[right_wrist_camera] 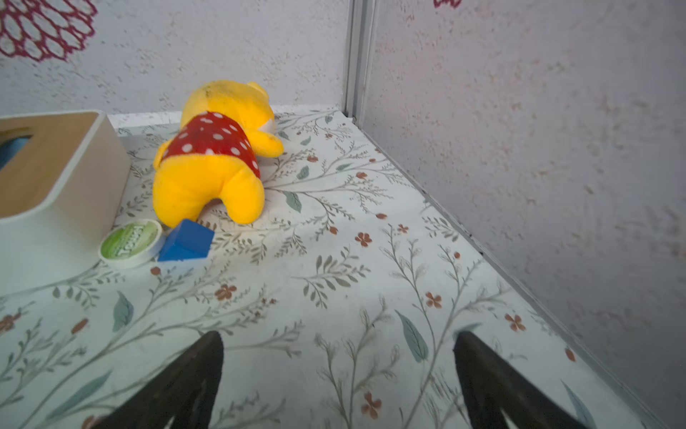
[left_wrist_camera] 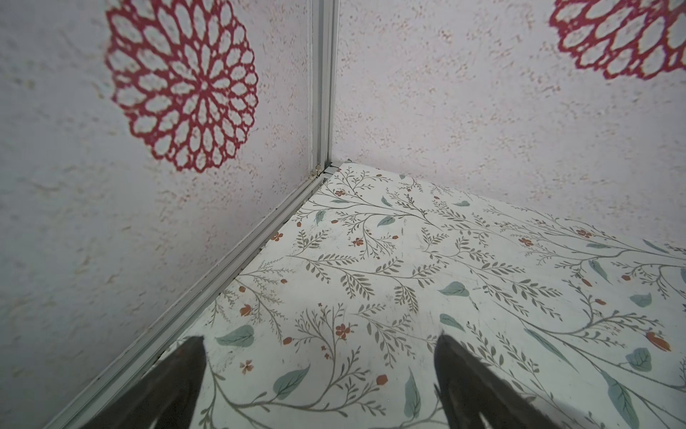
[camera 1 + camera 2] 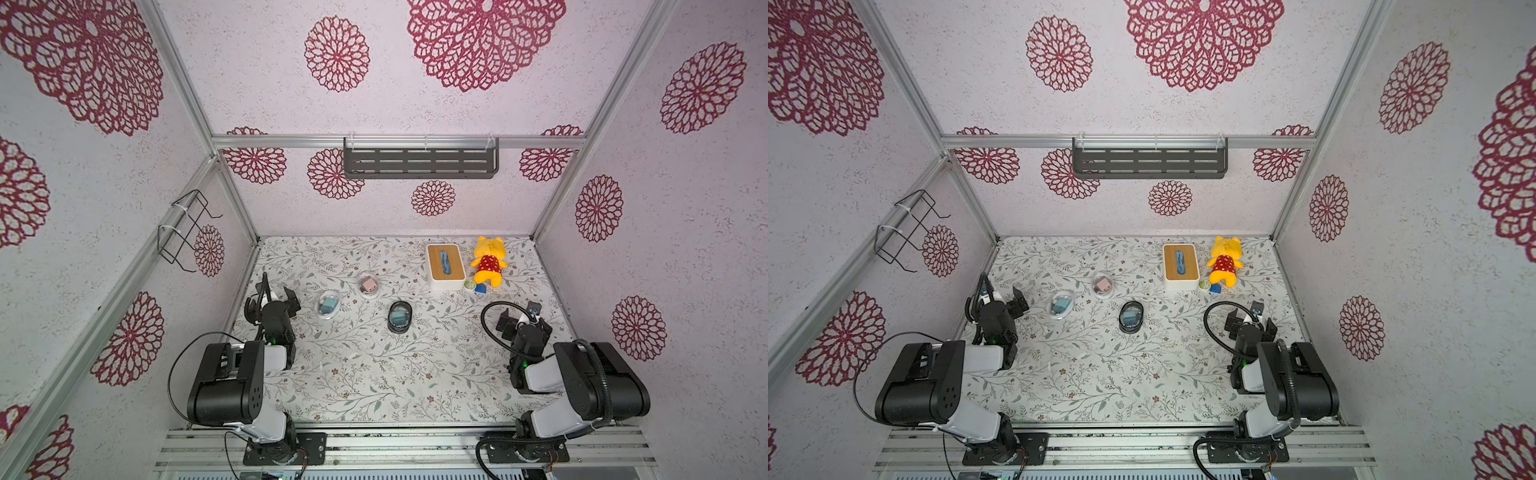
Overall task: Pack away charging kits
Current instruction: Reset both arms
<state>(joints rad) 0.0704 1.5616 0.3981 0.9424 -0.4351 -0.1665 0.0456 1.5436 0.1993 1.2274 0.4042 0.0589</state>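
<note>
One floral table [image 3: 374, 374] and two arms on its near edge: the left arm [image 3: 232, 374] and the right arm [image 3: 582, 382]. That makes two grippers. The left gripper [image 3: 277, 293] hangs over the table's left side, jaws spread wide, nothing between them. The right gripper [image 3: 519, 315] hangs over the right side, just as wide and just as empty-handed.

Far right, there's one white box [image 3: 445, 266] with a wooden top. Just right of it, one yellow plush [image 3: 489, 262] lies face down in a red spotted top.

Now the kits, three oval cases in all. The left clear case [image 3: 334, 296] lies just right of the left gripper, with one teal charger [image 3: 328, 306] inside. The far clear case [image 3: 368, 296] sits a little farther and to the right, holding the only pink charger [image 3: 368, 285]. The dark-rimmed case [image 3: 400, 330] sits nearer, toward the middle, with the second teal charger [image 3: 398, 320] in it. Cables are too small to make out, and I can't tell whether any lid is shut.

There are two smaller bits. One green round tin [image 1: 130, 243] sits at the box's near right corner. One blue block [image 1: 187, 241] is right beside it, against the plush's leg. Both lie between the right gripper and the plush, well apart from the cases.
</note>
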